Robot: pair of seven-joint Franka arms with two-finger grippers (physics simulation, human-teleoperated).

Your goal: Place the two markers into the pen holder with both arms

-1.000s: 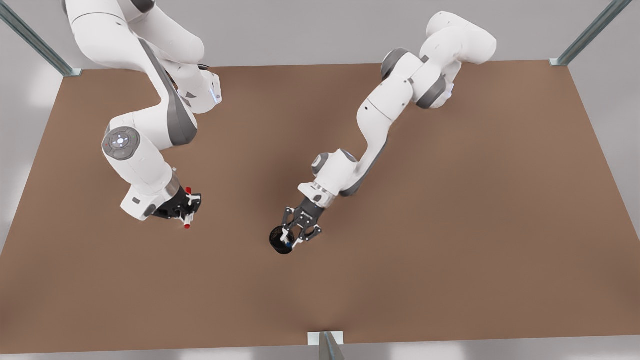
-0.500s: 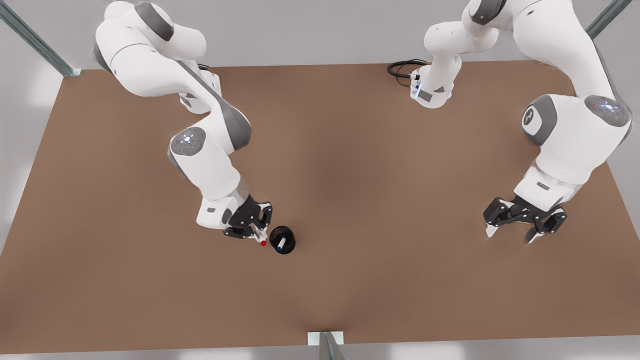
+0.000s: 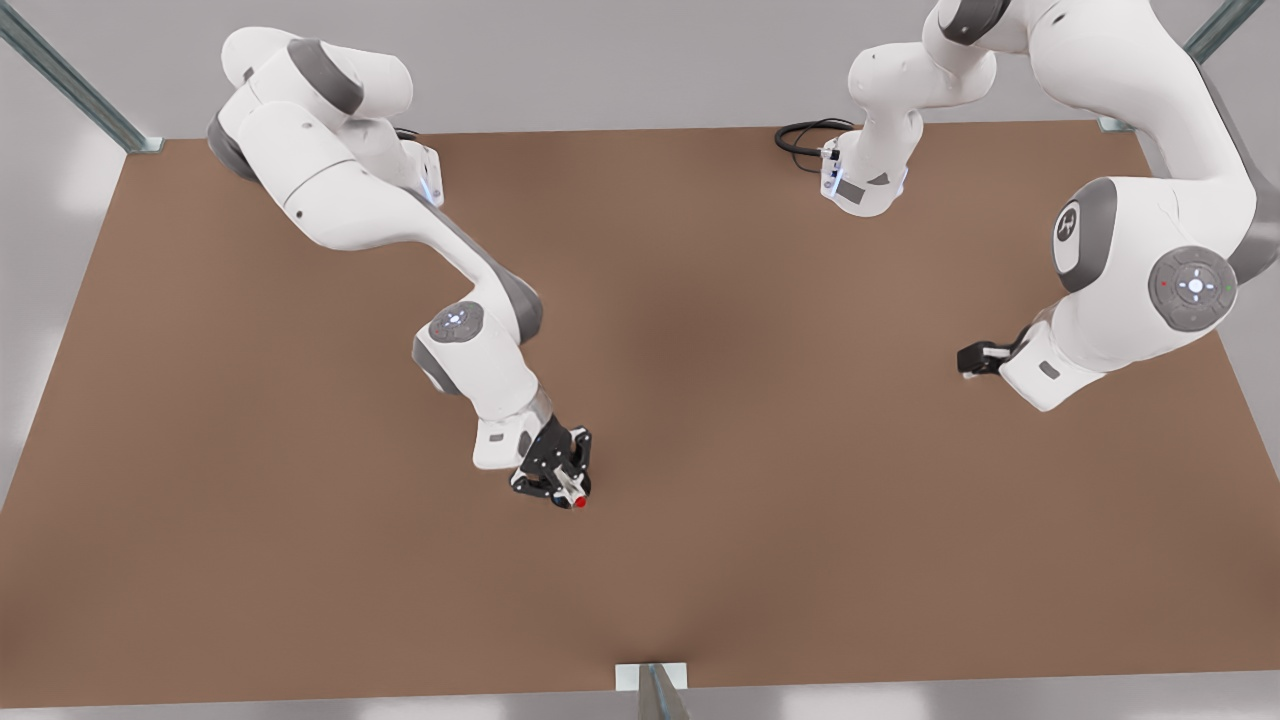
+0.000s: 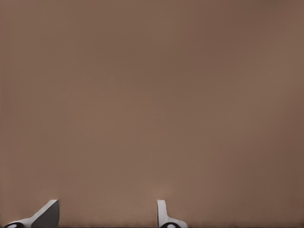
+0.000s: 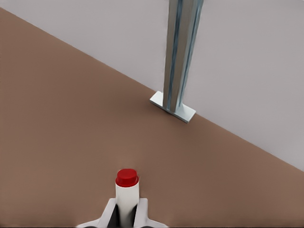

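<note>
Red marker in right end effector, mid-table.

The right pincer covers the holder, so whether the red marker is inside it cannot be told. That marker's barrel is cut off at the right wrist view's edge. The left pincer seems mostly hidden behind its own arm.

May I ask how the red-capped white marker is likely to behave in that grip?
The white-barrelled, red-capped marker looks rigid and probably light: the right end effector pinches it mid-table without bending. Its round barrel may slip, and would likely roll on the brown table. The left end effector waits open at the front view's right.
</note>
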